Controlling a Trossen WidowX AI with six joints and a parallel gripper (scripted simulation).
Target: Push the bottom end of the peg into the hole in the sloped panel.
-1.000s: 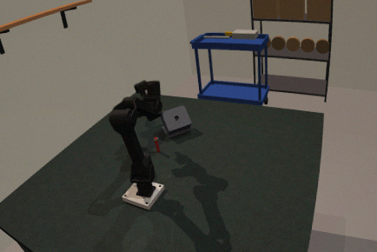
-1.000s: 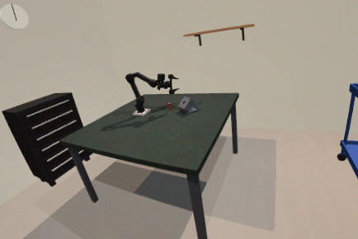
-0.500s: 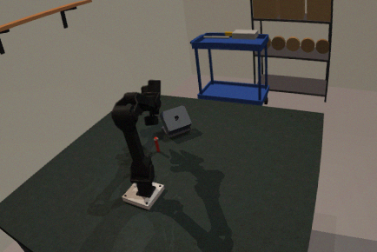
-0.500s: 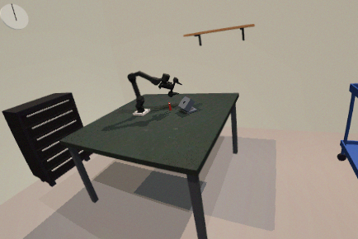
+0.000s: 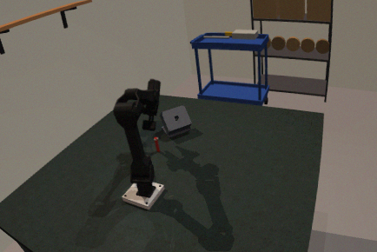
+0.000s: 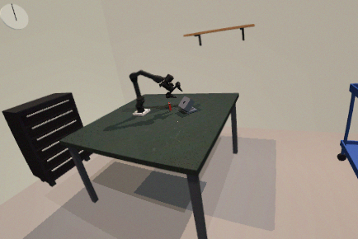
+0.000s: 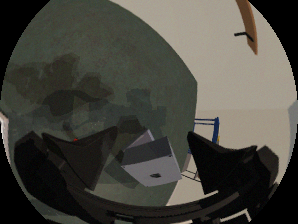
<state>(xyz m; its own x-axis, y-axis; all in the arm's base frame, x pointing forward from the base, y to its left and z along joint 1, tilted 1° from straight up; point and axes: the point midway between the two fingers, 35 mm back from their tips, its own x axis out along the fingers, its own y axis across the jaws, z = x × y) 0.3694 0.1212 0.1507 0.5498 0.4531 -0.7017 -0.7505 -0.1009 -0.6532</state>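
At the far left of the room stands a black chest of drawers (image 6: 41, 131), every drawer pushed in, so nothing inside shows. A wooden wall shelf (image 5: 45, 13) on two dark brackets carries nothing visible.

On the dark green counter (image 5: 243, 173), the black arm (image 5: 135, 142) rises from a white base plate (image 5: 160, 192) and bends over toward the back. Its gripper (image 5: 149, 123) hangs in the air with the fingers spread nearly as wide as they go, and nothing sits between them. In the wrist view the two dark fingers frame the scene, well apart.

Just right of the arm, the red peg (image 5: 156, 143) stands upright on the counter, below and slightly right of the gripper and apart from it. In the wrist view only a tiny red speck shows beside the left finger.

Near the peg, further back and to the right, sits the grey sloped panel (image 5: 175, 118) with a small dark hole (image 5: 175, 118) in its face; the hole holds nothing.

Beyond the counter, a blue cart (image 5: 197, 62) has a pale flat box (image 5: 245, 34) and a thin flat item on its top tray. At far right, a dark shelf rack (image 5: 330, 56) holds brown cartons (image 5: 291, 4) on one shelf and rows of round tan things (image 5: 300, 45) on two others.
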